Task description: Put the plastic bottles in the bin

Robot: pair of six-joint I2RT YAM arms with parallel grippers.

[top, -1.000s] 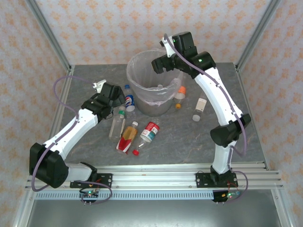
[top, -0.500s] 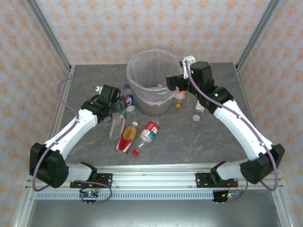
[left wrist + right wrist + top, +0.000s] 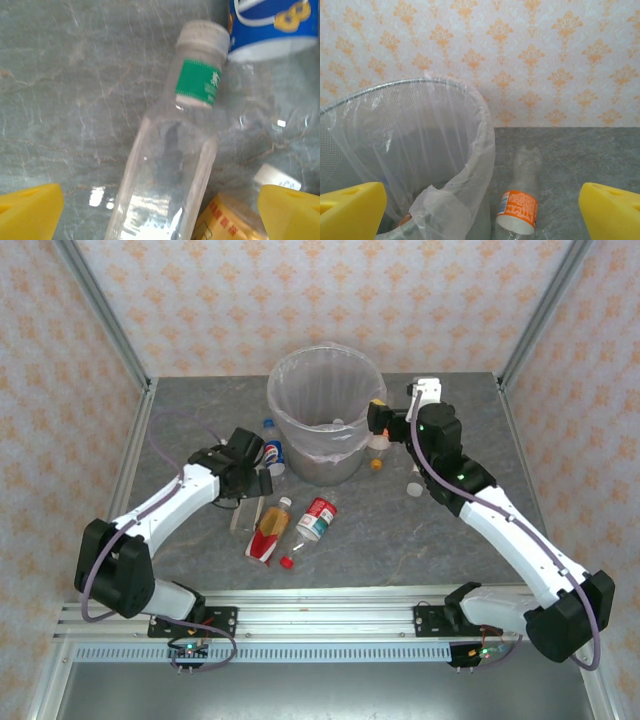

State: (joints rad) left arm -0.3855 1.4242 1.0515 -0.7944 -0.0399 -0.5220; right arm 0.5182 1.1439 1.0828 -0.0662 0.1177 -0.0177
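The lined bin (image 3: 322, 468) holds a bottle (image 3: 404, 224); left pincer (image 3: 160, 212), over a clear bottle (image 3: 167, 150), and right pincer (image 3: 481, 209) both gape empty.

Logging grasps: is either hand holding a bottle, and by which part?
Nothing is held. The left hand and right hand are both open; the clear bottle below the left hand lies ungripped.

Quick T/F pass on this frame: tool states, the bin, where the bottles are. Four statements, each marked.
1. The left tool is open over a clear bottle with a green neck band. True.
2. The right tool grips a bottle. False: it is open and empty; the orange-labelled bottle lies ahead of it, beside the bin.
3. The bin is tipped on its side. False: it stands upright.
4. A red-labelled bottle lies on the table, outside the bin. True.
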